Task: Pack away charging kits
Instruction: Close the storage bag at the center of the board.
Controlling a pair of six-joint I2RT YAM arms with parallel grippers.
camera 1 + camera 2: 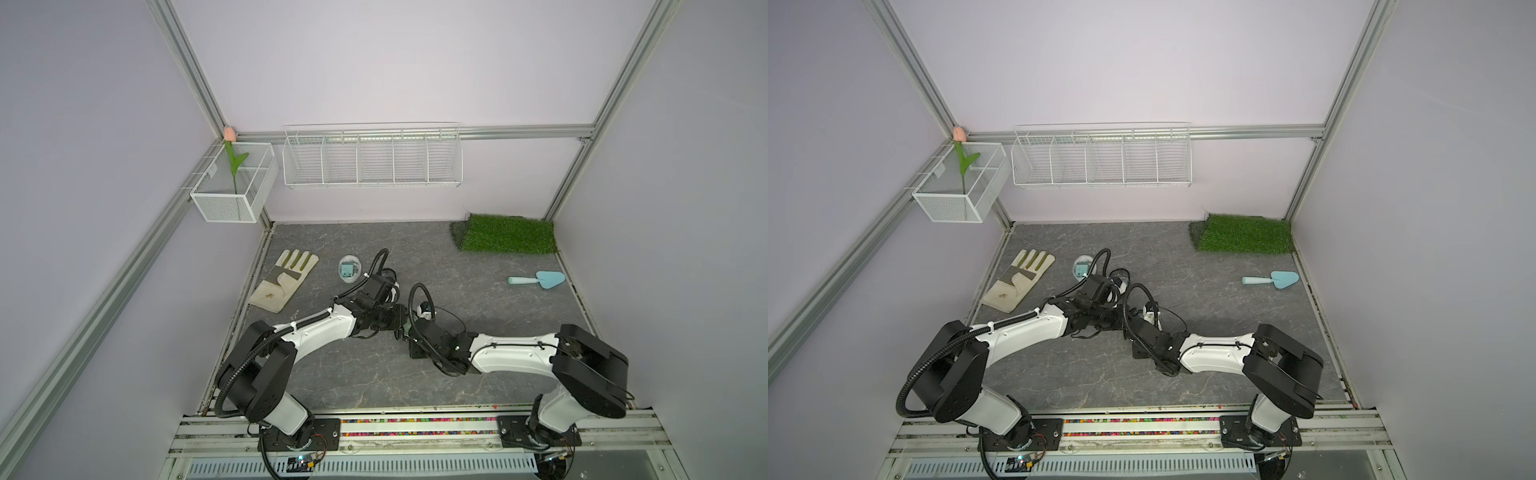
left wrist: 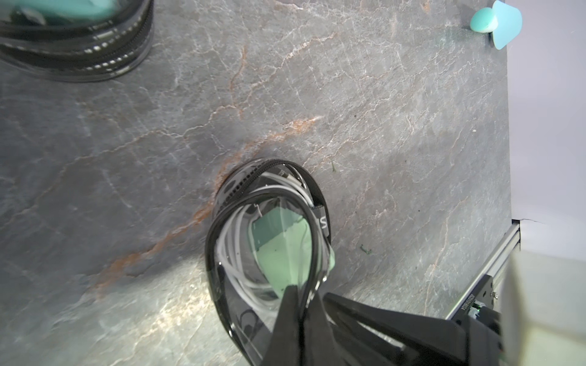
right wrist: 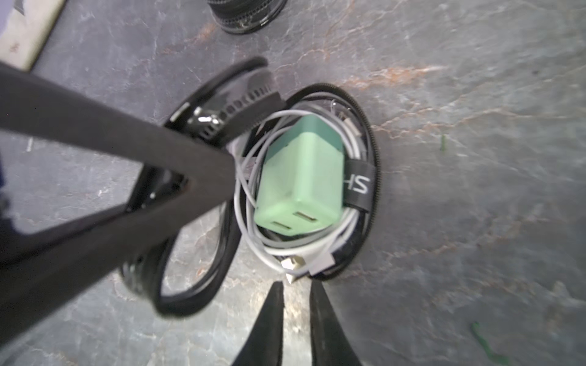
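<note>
A mint-green charger block (image 3: 301, 177) lies inside a round black-rimmed zip case (image 3: 372, 152), with a coiled white cable (image 3: 253, 231) wrapped around it. My left gripper (image 2: 299, 291) is shut on the rim of the case's clear lid (image 2: 241, 253) and holds it tilted up off the base. My right gripper (image 3: 296, 286) sits just beside the case, near the cable's plug ends. Its fingers stand slightly open with nothing between them. Both arms meet at this case (image 1: 424, 309) mid-table. Farther back, a second round case (image 1: 348, 269) holds a teal block.
Another black zip case (image 3: 247, 16) lies close behind. A work glove (image 1: 284, 280) lies at the left and a light-blue trowel (image 1: 538, 279) at the right. A grass mat (image 1: 507, 233) fills the back right corner. A wire shelf (image 1: 372, 156) and a mesh box (image 1: 232, 183) hang on the walls.
</note>
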